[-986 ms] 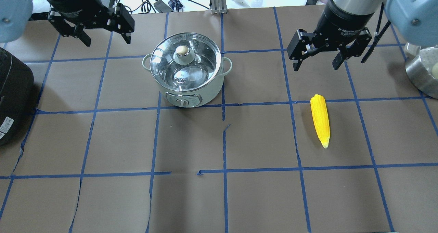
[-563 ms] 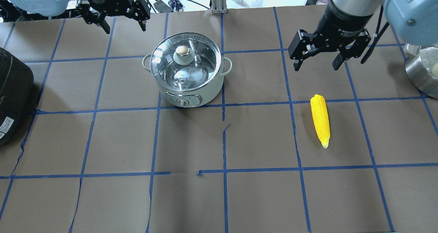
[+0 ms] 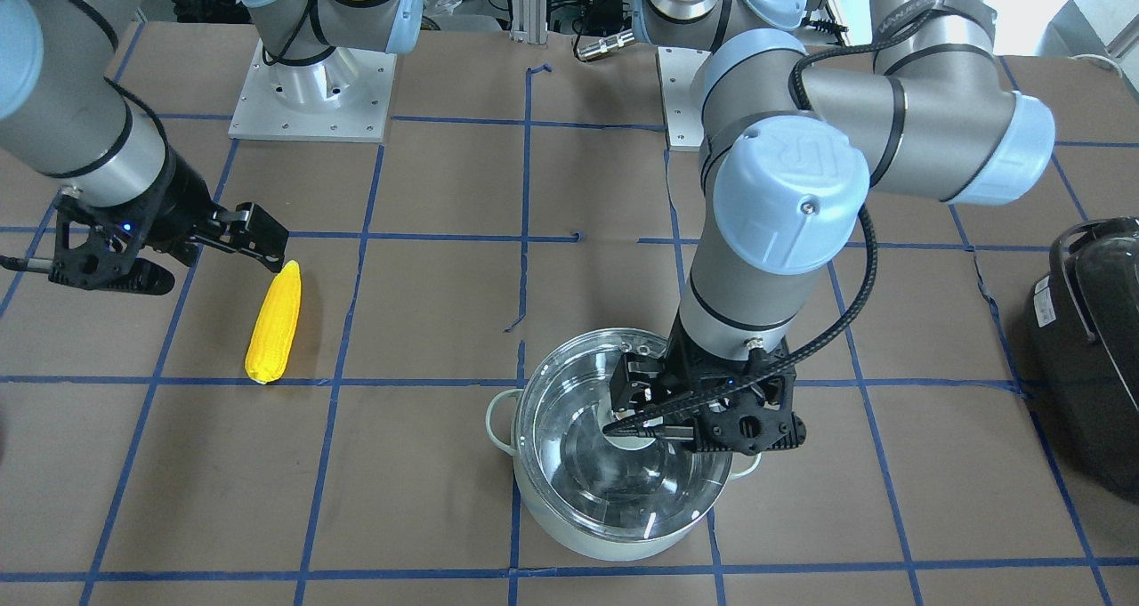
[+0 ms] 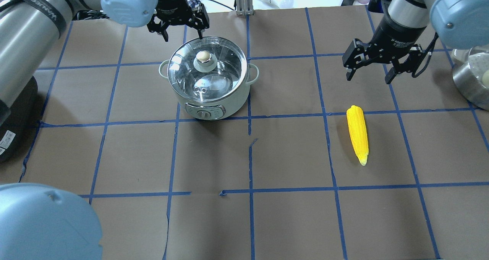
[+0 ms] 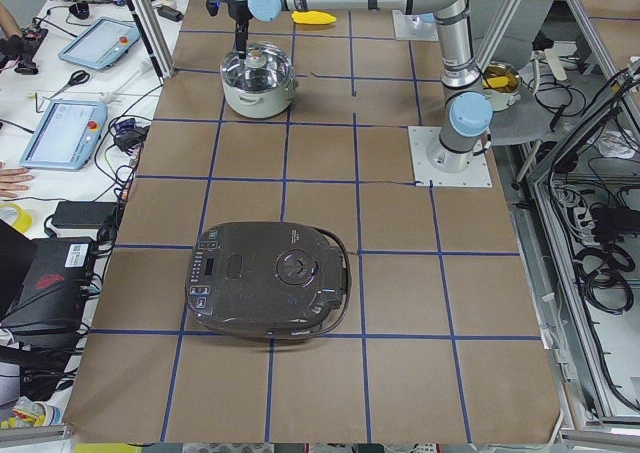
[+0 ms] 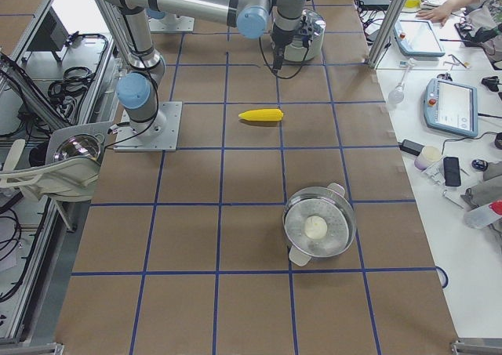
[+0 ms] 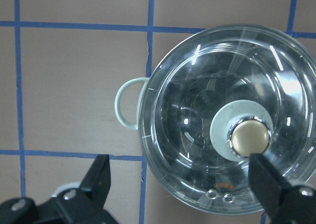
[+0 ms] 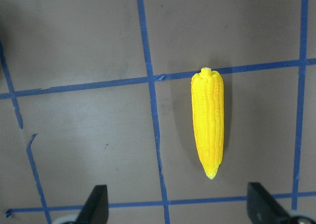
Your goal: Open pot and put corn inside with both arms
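Note:
The pale-green pot (image 4: 233, 100) stands at the table's centre-left with its glass lid (image 4: 223, 71) on and the beige knob (image 4: 203, 55) showing. My left gripper (image 4: 182, 34) is open and hovers above the pot's far-left side. In the left wrist view the knob (image 7: 250, 137) lies close to the right finger (image 7: 269, 182). The yellow corn (image 4: 358, 134) lies flat on the table at the right. My right gripper (image 4: 368, 78) is open and empty above the table, just beyond the corn's blunt end. In the right wrist view the corn (image 8: 208, 126) lies ahead of the fingers.
A black appliance (image 4: 13, 99) sits at the table's left edge. A steel steamer pot (image 4: 471, 82) stands at the right edge. Blue tape lines grid the brown table cover (image 4: 248, 222). Cables and devices lie beyond the far edge.
My left arm has swung right from the far-left corner to above the pot, still open. My right gripper has shifted a little right, still open. Pot and corn have not moved.

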{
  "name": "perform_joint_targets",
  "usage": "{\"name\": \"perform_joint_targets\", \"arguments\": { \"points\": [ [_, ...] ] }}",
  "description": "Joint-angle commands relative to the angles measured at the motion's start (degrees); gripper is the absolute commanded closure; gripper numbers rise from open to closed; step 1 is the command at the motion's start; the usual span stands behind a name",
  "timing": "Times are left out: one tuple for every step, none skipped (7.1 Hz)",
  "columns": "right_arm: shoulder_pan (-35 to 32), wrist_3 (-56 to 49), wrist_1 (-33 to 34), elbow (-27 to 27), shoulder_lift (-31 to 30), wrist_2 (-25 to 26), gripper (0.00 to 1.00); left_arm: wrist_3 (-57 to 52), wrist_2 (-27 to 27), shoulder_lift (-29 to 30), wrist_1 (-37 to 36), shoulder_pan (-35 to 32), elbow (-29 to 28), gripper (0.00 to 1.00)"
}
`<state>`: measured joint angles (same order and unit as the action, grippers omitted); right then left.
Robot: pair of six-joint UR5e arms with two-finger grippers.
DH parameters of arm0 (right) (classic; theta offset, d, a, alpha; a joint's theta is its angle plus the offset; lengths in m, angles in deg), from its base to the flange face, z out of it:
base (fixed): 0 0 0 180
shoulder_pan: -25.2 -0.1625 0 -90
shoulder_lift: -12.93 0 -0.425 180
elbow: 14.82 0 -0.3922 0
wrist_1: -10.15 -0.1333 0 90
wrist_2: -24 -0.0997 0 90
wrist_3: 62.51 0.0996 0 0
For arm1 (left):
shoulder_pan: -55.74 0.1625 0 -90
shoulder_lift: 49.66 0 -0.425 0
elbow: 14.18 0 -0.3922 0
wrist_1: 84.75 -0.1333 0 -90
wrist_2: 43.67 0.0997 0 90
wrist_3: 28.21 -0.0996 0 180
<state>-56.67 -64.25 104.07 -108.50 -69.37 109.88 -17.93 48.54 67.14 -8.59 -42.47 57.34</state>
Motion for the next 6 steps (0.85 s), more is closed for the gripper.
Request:
{"name": "perform_joint_targets", "arguments": {
  "points": [
    [0.58,-0.53,7.13,-9.72,1.36,1.29,0.0,0.09,-0.36,1.84,-0.58,-1.28,0.21,0.0],
    [0.49,-0.28,14.63,-13.08,2.06,2.0,0.0,0.17,-0.54,2.37,-0.58,-1.98,0.47,0.0],
    [0.58,-0.1,17.41,-16.85,2.32,1.92,0.0,0.17,-0.45,2.72,-0.58,-2.68,0.82,0.0],
    [0.58,-0.62,23.96,-20.54,2.94,2.01,0.0,0.17,-0.54,3.42,-0.67,-2.86,1.43,0.0],
    [0.58,-0.8,28.46,-22.93,3.03,2.1,0.0,0.09,-0.45,3.43,-0.67,-3.48,1.7,0.05],
    [0.58,-2.19,30.33,-23.65,3.2,4.27,0.0,-0.09,-0.28,3.43,-0.67,-3.74,1.7,0.11]
  ]
}}
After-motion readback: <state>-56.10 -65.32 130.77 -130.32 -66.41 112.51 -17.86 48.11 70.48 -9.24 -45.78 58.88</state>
